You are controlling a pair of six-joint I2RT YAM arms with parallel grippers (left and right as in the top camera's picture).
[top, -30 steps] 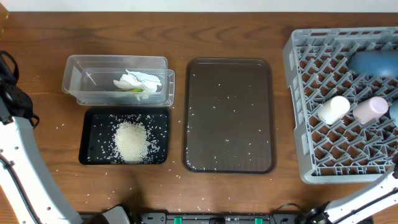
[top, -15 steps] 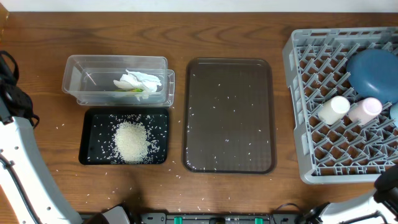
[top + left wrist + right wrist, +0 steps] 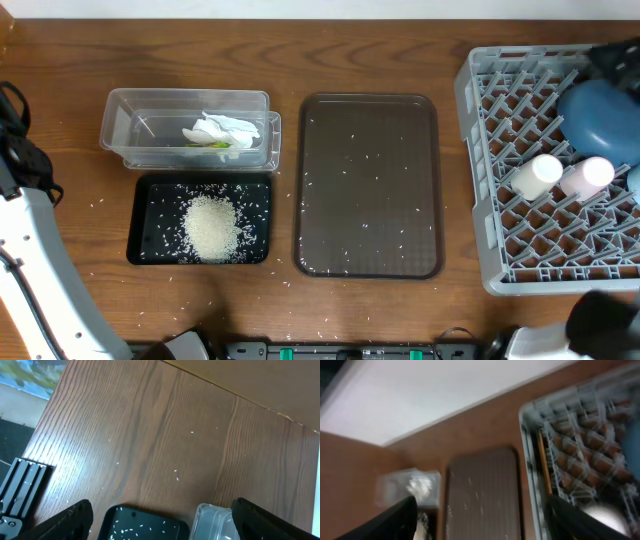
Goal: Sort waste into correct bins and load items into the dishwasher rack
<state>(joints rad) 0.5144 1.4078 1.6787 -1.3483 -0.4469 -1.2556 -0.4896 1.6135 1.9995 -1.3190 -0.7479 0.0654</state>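
Rack (image 3: 472, 180) holds the blue bowl (image 3: 600, 115); right gripper (image 3: 480, 510), jaws spread and empty, hangs nearer it; left gripper (image 3: 161, 510), equally spread, sits well apart.

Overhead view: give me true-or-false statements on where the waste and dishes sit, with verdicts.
1. The rice heap lies in the black tray. True.
2. The tissue sits on the brown tray. False: it is in the clear tub.
3. The blue bowl is in the rack. True.
4. The pink cup stands on the brown tray. False: it lies in the rack beside the white cup.
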